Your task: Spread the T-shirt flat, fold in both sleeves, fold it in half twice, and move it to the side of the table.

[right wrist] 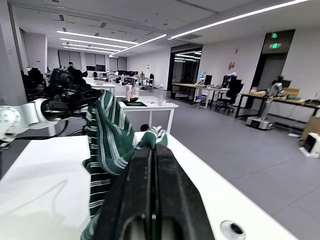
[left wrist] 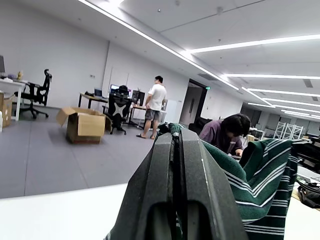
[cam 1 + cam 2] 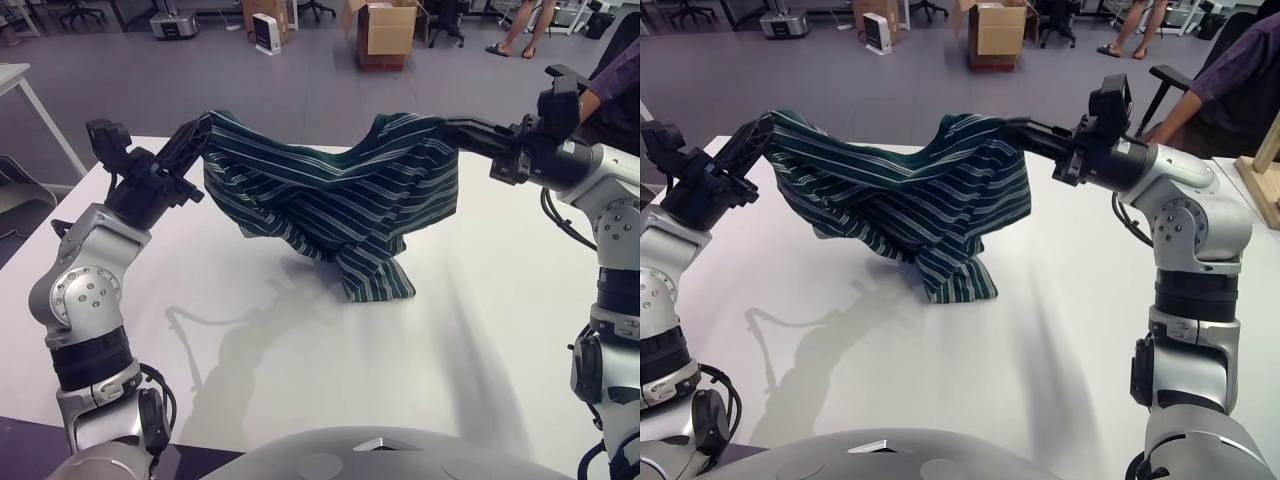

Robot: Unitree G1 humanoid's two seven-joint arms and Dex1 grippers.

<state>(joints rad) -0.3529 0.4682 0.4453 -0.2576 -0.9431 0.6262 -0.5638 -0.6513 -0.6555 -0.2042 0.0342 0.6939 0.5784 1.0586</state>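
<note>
A dark green T-shirt [image 3: 330, 205] with white stripes hangs stretched between my two grippers above the white table [image 3: 480, 330]. My left gripper [image 3: 203, 130] is shut on the shirt's left top corner, and green cloth shows at its fingertips [image 2: 175, 131] in the left wrist view. On the other side, my right gripper [image 3: 447, 126] is shut on the right top corner, cloth bunched at its tip [image 1: 152, 135]. The middle of the shirt sags, and its lowest fold [image 3: 958, 285] rests on the table.
The table's far edge lies just behind the shirt. A person in a purple top [image 3: 1240, 80] sits close beyond the table's right corner, next to a wooden frame [image 3: 1265, 170]. A cardboard box [image 3: 385, 30] stands on the floor far behind.
</note>
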